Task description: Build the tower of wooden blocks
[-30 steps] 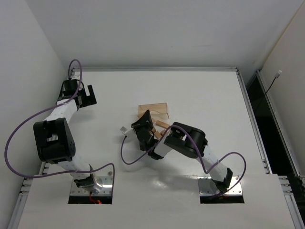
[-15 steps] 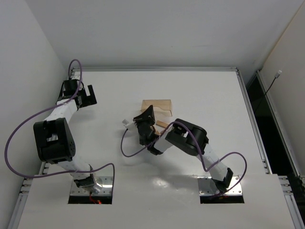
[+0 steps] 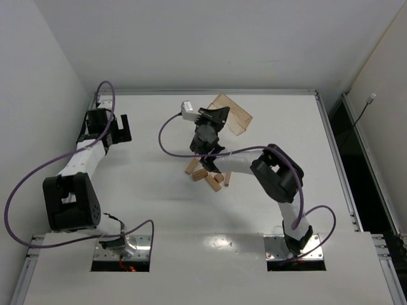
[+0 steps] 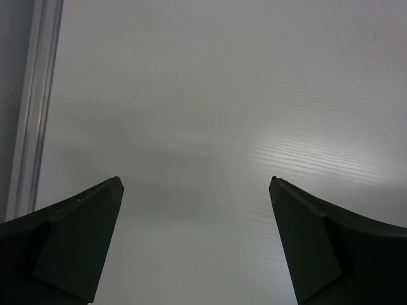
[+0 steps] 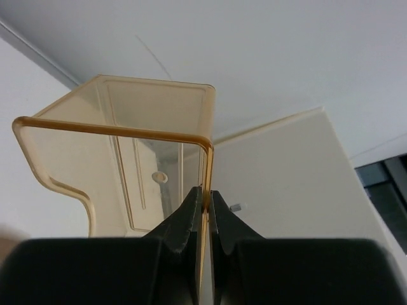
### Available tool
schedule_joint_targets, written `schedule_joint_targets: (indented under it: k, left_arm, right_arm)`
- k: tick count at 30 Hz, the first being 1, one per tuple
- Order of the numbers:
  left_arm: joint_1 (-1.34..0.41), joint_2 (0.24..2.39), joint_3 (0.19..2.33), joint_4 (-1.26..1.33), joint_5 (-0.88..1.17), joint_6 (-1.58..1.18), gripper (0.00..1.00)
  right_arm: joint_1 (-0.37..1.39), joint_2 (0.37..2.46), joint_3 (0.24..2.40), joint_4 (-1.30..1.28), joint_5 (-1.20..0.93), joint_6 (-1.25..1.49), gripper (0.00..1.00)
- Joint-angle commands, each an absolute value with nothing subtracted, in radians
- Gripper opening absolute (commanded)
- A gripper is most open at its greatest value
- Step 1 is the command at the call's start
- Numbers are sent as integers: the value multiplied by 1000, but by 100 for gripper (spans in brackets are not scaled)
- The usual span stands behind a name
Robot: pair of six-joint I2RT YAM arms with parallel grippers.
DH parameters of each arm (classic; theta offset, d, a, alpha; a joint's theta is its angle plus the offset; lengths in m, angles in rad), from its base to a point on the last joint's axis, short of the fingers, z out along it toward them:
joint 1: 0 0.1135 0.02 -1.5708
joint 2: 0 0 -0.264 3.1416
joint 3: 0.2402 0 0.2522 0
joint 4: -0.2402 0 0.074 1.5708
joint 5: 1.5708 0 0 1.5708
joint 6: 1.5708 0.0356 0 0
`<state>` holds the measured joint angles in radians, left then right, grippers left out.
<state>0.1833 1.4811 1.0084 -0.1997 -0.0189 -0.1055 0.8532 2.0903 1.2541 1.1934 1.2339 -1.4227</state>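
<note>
Wood blocks (image 3: 207, 175) on table (image 3: 143, 197), tray (image 3: 234, 115) behind.

Wood blocks (image 3: 201, 175) — small light-brown pieces, some short and cube-like, some longer bars — lie loose in a jumbled cluster near the middle of the tabletop (image 3: 140, 190), at mixed angles, some touching, unstacked.

The left gripper (image 4: 197, 184) stands wide apart, its 2 dark fingers (image 4: 76, 248) framing bare white table (image 4: 203, 95); a pale rail (image 4: 32, 108) runs left.
</note>
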Motion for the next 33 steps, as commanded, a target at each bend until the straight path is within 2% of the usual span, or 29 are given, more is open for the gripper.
schedule_joint_targets:
  k: [1, 4, 5, 7, 8, 12, 19, 25, 31, 33]
  left_arm:
    - [129, 1395, 985, -164, -119, -51, 100]
    - [58, 1316, 940, -196, -265, -12, 100]
    - [32, 1275, 931, -219, -293, -3, 100]
    - [32, 1234, 919, -247, -302, 11, 100]
    - [32, 1217, 919, -285, -302, 11, 100]
    - [32, 1173, 908, -344, -273, 11, 100]
    - [32, 1187, 908, -364, -225, -34, 100]
    - [32, 1235, 908, -354, -207, -25, 100]
    - [32, 1244, 908, -354, -132, 6, 100]
    - [32, 1244, 908, -354, -100, 6, 100]
  right_arm:
    - [812, 2007, 1313, 901, 1289, -1131, 0]
    - [754, 1970, 1385, 457, 1255, -816, 0]
    - [735, 1961, 1425, 138, 1199, -701, 0]
    - [666, 1960, 1575, -152, 1117, -395, 0]
    - [644, 1971, 1612, -313, 1042, -337, 0]
    - [585, 1971, 1621, -389, 967, -267, 0]
    - [399, 2010, 1788, -664, 613, -25, 0]
    - [281, 2010, 1801, -667, 500, 6, 0]
    - [59, 2066, 1914, -712, 227, -3, 0]
    - [-11, 2104, 1937, -712, 206, -25, 0]
